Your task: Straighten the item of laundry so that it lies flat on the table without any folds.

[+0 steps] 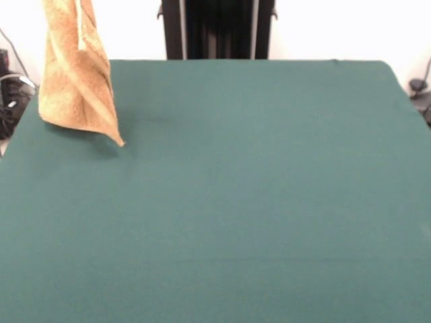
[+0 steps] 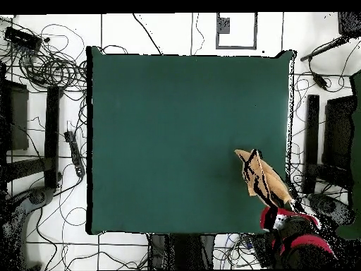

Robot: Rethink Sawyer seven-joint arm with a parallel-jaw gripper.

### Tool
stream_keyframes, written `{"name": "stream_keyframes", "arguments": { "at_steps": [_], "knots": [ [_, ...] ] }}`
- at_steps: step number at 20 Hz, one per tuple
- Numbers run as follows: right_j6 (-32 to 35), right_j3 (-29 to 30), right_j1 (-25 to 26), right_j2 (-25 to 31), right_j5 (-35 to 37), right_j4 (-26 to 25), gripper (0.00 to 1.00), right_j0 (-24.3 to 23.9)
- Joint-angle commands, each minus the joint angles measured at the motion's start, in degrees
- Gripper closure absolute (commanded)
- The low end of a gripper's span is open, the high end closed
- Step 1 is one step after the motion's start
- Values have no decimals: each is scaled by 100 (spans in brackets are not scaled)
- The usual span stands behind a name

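1. Front view: towel (image 1: pixel 75 74) hanging bunched and folded from above the picture's top edge, long axis near vertical, lowest corner pointing down just above the table (image 1: pixel 229 202) at its far left corner. Gripper out of sight here.
2. Overhead view: towel (image 2: pixel 262 176) stretching from the arm (image 2: pixel 292 233) inward over the table (image 2: pixel 169 134) near its bottom right corner (robot's side). Gripper above the cloth, closed on it.
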Motion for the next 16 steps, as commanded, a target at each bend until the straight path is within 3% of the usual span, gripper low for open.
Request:
{"name": "stream_keyframes", "arguments": {
  "at_steps": [1, 6, 12, 16],
  "knots": [
    [-2372, 892, -639, 163, 343, 858, 100, 432],
    [-3327, 1144, -1161, -776, 612, 1516, 100, 912],
    [-3661, 1113, -1471, -1834, 986, 1391, 100, 1379],
    [-3616, 977, -1454, -2200, 1162, 1197, 100, 1565]
  ]
}}
